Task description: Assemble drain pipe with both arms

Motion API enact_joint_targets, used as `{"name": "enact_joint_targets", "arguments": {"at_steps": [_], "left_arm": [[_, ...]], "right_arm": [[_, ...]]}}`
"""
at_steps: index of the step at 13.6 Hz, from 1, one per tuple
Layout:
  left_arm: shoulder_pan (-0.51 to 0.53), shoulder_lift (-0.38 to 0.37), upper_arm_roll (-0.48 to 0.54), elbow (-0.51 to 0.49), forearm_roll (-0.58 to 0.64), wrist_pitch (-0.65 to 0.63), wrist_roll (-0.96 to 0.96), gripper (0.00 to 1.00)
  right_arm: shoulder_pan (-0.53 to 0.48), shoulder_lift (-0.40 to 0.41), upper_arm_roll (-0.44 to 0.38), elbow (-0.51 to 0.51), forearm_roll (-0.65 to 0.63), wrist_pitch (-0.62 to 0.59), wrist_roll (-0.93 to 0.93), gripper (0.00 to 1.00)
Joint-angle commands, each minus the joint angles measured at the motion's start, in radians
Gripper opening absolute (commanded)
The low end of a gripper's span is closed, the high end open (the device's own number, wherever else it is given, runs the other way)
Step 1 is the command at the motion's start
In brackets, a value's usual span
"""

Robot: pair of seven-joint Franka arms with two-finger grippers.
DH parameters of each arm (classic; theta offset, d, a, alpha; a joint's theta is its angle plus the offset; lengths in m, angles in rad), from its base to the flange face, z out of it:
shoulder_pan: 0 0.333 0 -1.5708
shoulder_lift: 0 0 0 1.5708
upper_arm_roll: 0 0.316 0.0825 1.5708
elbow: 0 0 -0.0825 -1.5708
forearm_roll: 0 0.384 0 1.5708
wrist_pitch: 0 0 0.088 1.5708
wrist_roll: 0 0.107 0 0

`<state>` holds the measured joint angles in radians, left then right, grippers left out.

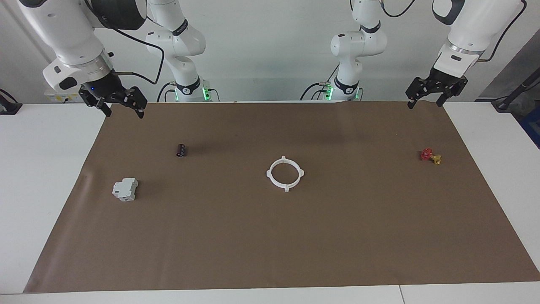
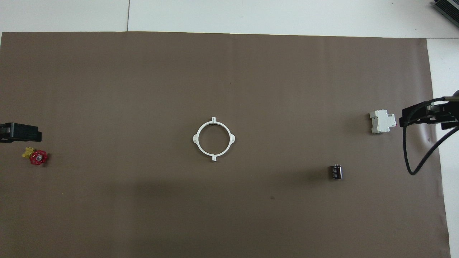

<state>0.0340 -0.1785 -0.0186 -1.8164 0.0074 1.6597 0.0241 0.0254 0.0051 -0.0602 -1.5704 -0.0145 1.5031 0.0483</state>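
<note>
The drain pipe (image 1: 269, 174) lies flat in the middle of the brown mat as one closed white ring with four small outward tabs; it also shows in the overhead view (image 2: 213, 156). My right gripper (image 1: 124, 113) hangs open and empty in the air over the mat's edge at the right arm's end, and it shows in the overhead view (image 2: 426, 116) beside the grey block. My left gripper (image 1: 425, 104) hangs open and empty over the mat's edge at the left arm's end; only part of it shows in the overhead view (image 2: 21, 132). Both are well away from the ring.
A boxy light-grey block (image 1: 125, 189) (image 2: 382, 121) and a small black cylinder (image 1: 182, 150) (image 2: 336, 171) lie toward the right arm's end. A small red-and-yellow piece (image 1: 430, 156) (image 2: 37, 157) lies toward the left arm's end. The brown mat (image 1: 295, 245) covers the white table.
</note>
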Motion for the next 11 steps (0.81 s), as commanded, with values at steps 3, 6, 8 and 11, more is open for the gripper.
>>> {"name": "enact_joint_targets", "arguments": {"at_steps": [3, 6, 8, 11], "left_arm": [[-0.057, 0.106, 0.048, 0.084, -0.018, -0.08, 0.014, 1.0], [-0.063, 0.11, 0.037, 0.149, -0.017, -0.14, 0.014, 1.0], [-0.063, 0.106, 0.032, 0.147, -0.015, -0.098, 0.023, 1.0], [-0.062, 0.105, 0.045, 0.149, -0.012, -0.048, 0.028, 1.0]], "right_arm": [[0.002, -0.027, 0.002, -0.034, -0.016, 0.029, -0.016, 1.0], [0.004, -0.027, 0.002, -0.034, -0.016, 0.029, -0.016, 1.0], [0.002, -0.027, 0.002, -0.034, -0.016, 0.029, -0.016, 1.0], [0.004, -0.027, 0.002, -0.034, -0.015, 0.029, -0.018, 1.0]]}}
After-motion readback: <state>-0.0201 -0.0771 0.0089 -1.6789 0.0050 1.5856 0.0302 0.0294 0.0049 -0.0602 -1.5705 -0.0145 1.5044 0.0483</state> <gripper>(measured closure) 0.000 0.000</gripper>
